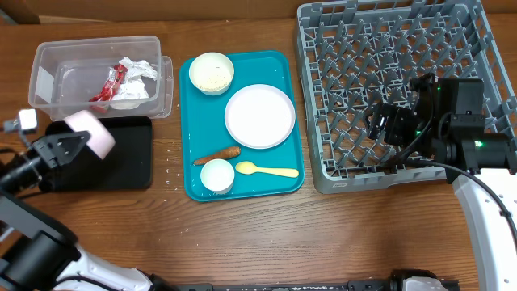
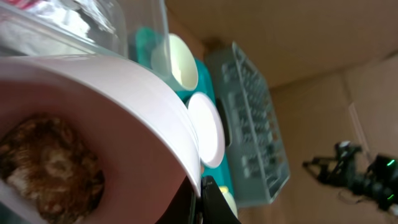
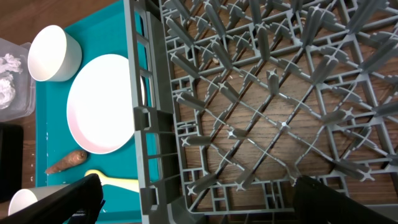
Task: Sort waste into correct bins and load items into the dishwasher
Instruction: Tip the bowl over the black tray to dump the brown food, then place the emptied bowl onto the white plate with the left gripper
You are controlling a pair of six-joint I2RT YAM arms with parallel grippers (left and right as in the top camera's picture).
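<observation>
1. The left gripper [image 1: 79,141] clamps the rim of a small smooth pink bowl [image 1: 90,131] over the edge of a shallow black rectangular tray [image 1: 129,166]. A rough brown food lump [image 2: 50,174] lies inside the bowl.
2. The right gripper [image 3: 196,190], fingers spread wide and empty, hangs over a large grey plastic dish rack [image 1: 323,166] with upright pegs.
3. A clear plastic rectangular tub [image 1: 48,73] holds a shiny red snack wrapper [image 1: 109,85] and crumpled white paper [image 1: 139,71].
4. A teal serving tray [image 1: 279,69] carries a round white plate [image 1: 259,115], a round white bowl [image 1: 212,73], a small white cup [image 1: 217,175], an orange-brown carrot-like stick [image 1: 216,155] and a pale yellow plastic spoon [image 1: 266,170].
5. Everything rests on a brown wood-grain table [image 1: 339,234], backed by cardboard [image 1: 161,8].
</observation>
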